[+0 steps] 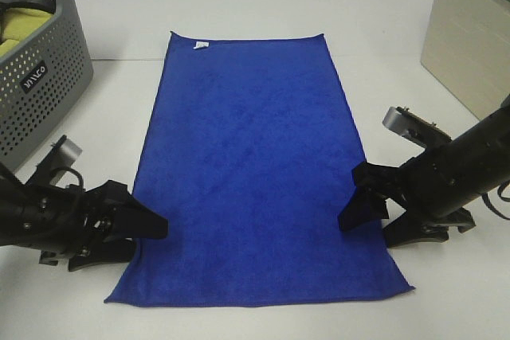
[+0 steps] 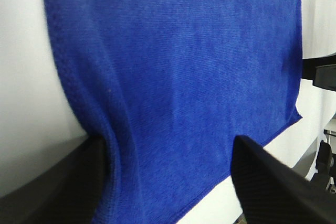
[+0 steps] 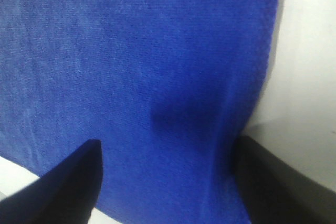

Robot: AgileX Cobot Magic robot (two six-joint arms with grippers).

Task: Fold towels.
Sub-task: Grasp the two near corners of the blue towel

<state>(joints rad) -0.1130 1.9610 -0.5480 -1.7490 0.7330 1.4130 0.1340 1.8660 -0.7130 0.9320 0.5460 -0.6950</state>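
Down the middle of the white tabletop (image 1: 319, 5) sits the royal-blue rectangular plush microfibre towel (image 1: 255, 165), spread flat, long axis running near edge to far edge. Left gripper (image 1: 139, 238) and right gripper (image 1: 366, 212) flank its long hems toward the near edge, jaws wide apart straddling the hems, gripping nothing. Both look equally close.

The grey perforated plastic basket (image 1: 48, 77) is cut by the left edge of the high view, and the yellow-green cloth (image 1: 20, 25) inside it shows only in part. The small white tag (image 1: 202, 44) on the royal-blue plush rectangular towel (image 1: 255, 165) is too small to read.
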